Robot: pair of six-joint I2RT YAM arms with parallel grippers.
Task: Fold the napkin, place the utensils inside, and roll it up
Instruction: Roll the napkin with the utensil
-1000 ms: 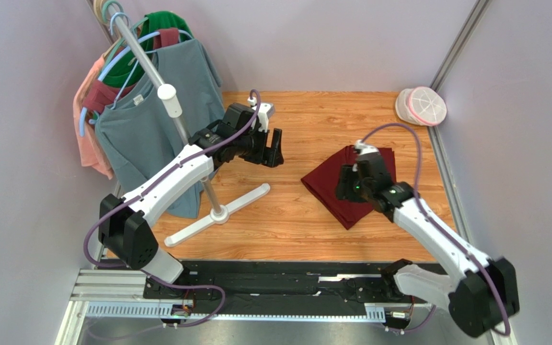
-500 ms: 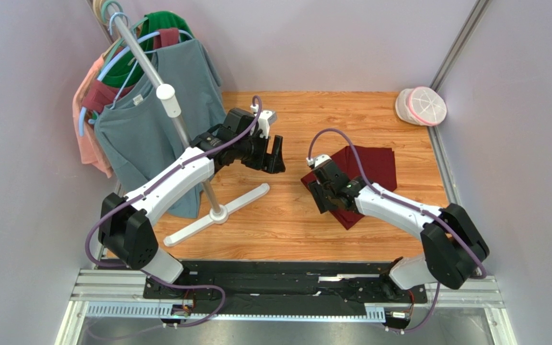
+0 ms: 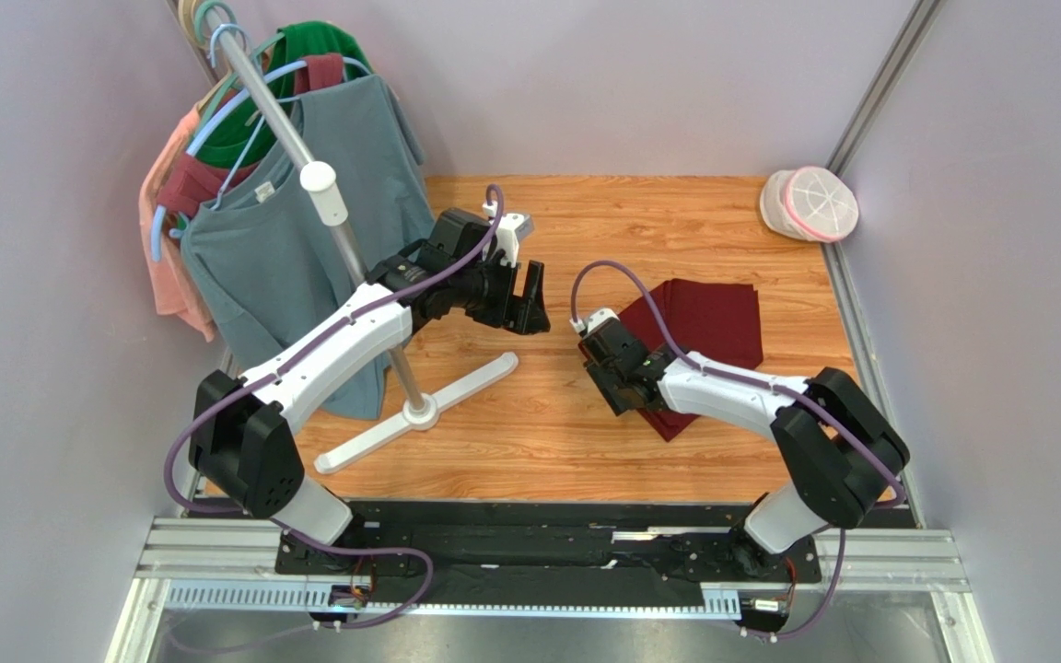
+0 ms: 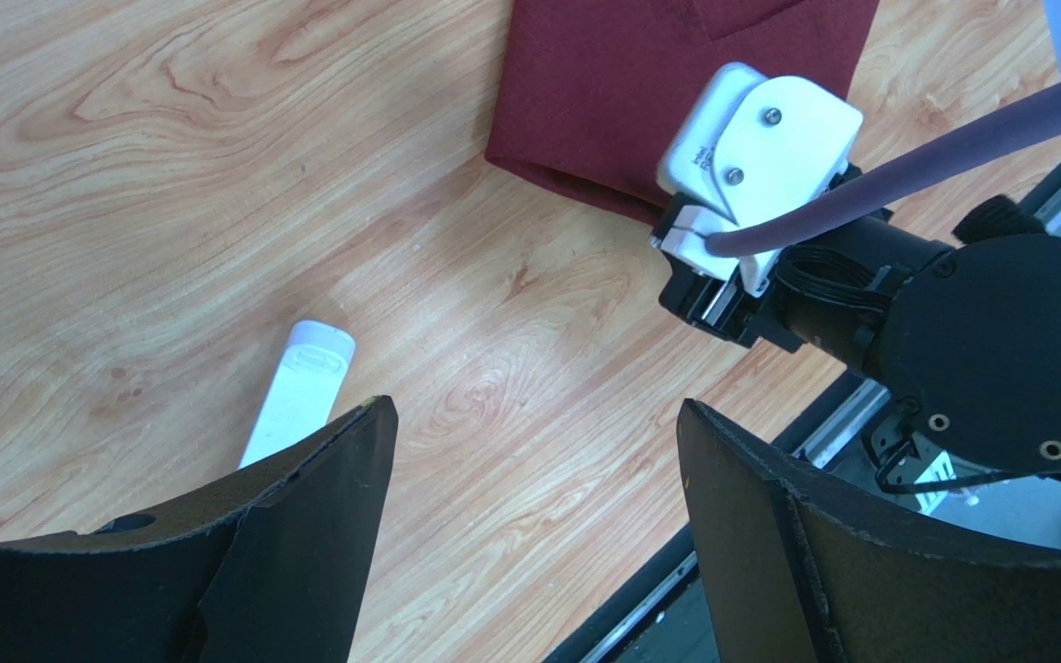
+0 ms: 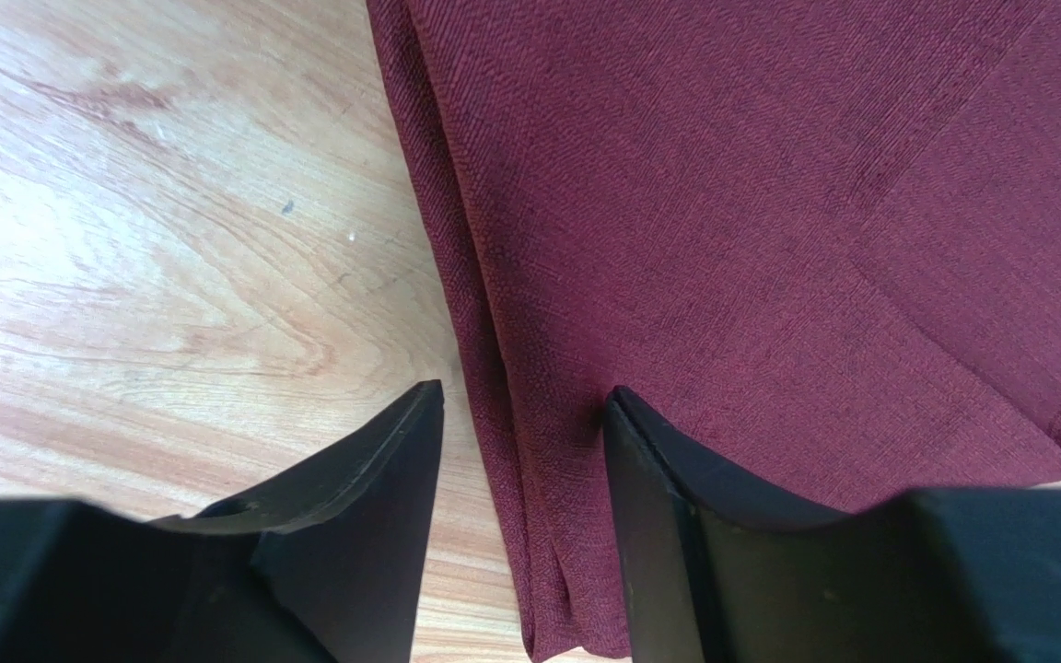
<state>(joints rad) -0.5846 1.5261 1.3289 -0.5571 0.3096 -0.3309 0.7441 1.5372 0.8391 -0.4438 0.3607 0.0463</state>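
Several folded layers of napkin (image 5: 771, 207), on the table (image 3: 605, 428) right of centre, sit between your right gripper's (image 5: 522, 401) parted jaws. Catch every layer before closing; left gripper (image 4: 536, 415) hangs spread, empty.

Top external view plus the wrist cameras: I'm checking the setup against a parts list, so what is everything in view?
napkin: one, maroon, folded, right of table centre
clothes rack: one, white base and metal pole, left side
hanging shirts: several, grey, maroon, pink, green, on the rack
round container: count unclear, white and pink, far right corner
table: one, light wood
left tool: one, black, open, empty, above bare wood
right tool: one, black, open, straddling the napkin's folded edge
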